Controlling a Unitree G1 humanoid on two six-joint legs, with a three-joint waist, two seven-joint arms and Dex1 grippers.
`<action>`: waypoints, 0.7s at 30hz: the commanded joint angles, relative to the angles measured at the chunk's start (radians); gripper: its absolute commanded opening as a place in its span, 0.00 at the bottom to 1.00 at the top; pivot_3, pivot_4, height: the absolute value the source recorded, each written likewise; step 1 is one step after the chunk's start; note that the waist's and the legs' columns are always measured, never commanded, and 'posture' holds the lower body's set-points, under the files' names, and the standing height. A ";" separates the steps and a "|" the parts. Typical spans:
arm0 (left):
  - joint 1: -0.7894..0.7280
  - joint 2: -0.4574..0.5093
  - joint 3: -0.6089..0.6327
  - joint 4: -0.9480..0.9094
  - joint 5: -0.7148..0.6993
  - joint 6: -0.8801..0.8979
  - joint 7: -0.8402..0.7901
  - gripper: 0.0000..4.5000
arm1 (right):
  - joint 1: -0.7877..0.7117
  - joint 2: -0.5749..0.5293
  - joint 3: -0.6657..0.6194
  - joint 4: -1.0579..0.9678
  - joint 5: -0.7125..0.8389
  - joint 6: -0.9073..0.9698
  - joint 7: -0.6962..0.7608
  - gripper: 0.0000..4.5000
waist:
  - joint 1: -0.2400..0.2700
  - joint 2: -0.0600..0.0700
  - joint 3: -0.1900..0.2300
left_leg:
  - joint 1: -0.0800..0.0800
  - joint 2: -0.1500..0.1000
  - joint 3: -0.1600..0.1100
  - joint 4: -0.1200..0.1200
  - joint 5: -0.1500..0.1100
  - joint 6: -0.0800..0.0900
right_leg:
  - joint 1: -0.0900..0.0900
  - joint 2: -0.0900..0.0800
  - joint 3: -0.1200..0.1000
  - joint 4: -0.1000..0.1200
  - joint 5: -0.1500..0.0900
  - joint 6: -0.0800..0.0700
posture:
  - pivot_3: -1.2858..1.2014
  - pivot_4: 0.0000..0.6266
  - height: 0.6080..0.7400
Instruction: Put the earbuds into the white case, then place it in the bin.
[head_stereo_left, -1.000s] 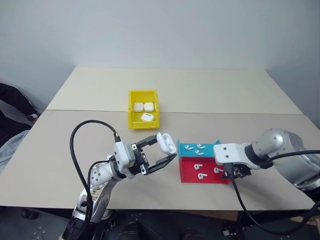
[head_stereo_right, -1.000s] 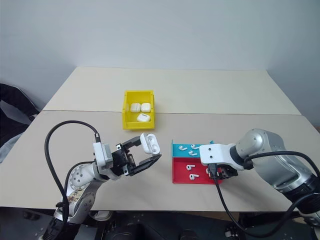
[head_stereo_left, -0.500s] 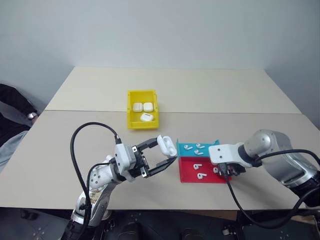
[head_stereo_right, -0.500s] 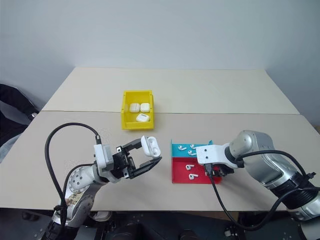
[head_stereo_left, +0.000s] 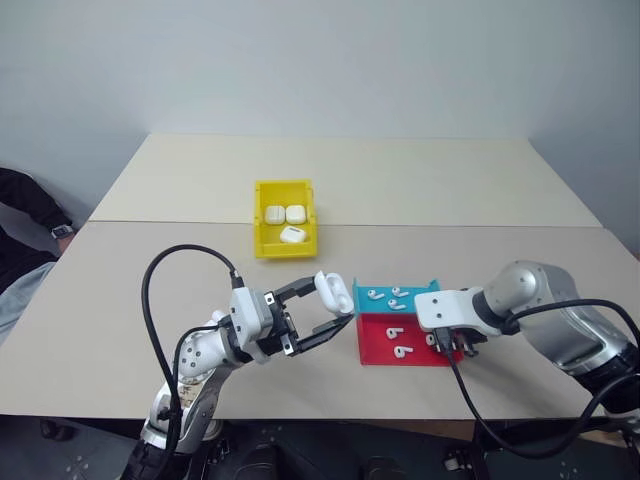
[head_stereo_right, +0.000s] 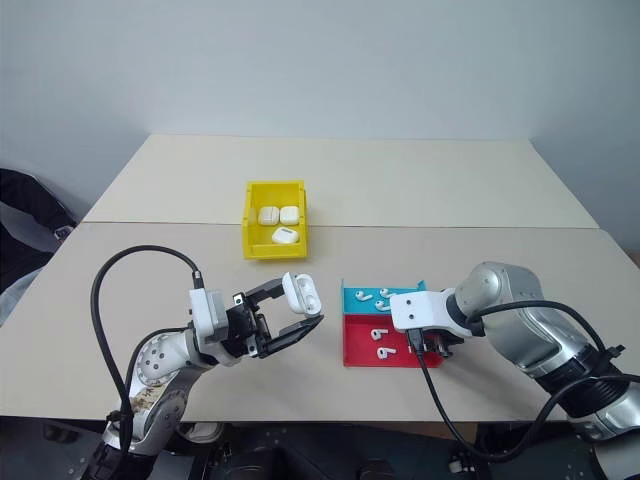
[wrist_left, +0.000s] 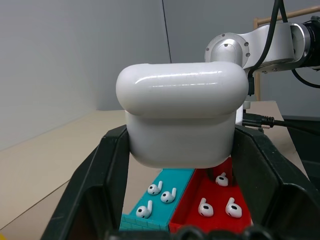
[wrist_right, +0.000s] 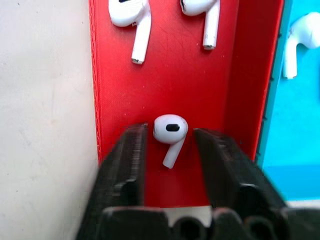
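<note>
The right gripper (wrist_right: 169, 145) has been lowered into the shallow red tray (wrist_right: 165, 75); its fingers, narrowed but open, bracket one tiny glossy white earbud (wrist_right: 170, 131), ungrasped. The small glossy white case (wrist_left: 182, 112) stays clamped in the left gripper's fingers (wrist_left: 95, 175).

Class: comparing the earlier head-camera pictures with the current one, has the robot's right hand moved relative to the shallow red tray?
Yes. The right hand has shifted leftward, from the shallow red plastic tray's outer right corner to over its right end, fingers straddling a small white earbud.
</note>
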 joint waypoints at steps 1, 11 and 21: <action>-0.005 0.005 0.014 -0.038 -0.009 -0.006 -0.003 0.61 | 0.004 -0.002 -0.017 -0.022 -0.012 -0.017 -0.002 0.43 | 0.000 0.000 0.000 | 0.000 0.000 0.000 0.000 0.000 0.000 | 0.000 0.000 0.000 0.000 0.000 0.000 | 0.52 0.24 1.00; -0.011 0.005 0.012 -0.030 -0.009 -0.011 -0.007 0.61 | 0.008 -0.005 -0.013 -0.016 -0.021 -0.031 0.000 0.43 | 0.000 0.000 0.000 | 0.000 0.000 0.000 0.000 0.000 0.000 | 0.000 0.000 0.000 0.000 0.000 0.000 | 0.52 0.24 1.00; -0.013 0.003 0.006 -0.026 -0.003 -0.008 -0.006 0.61 | 0.017 -0.008 -0.017 -0.014 -0.036 -0.044 0.004 0.32 | 0.000 0.000 0.000 | 0.000 0.000 0.000 0.000 0.000 0.000 | 0.001 0.000 0.000 0.000 0.000 0.000 | 0.52 0.24 1.00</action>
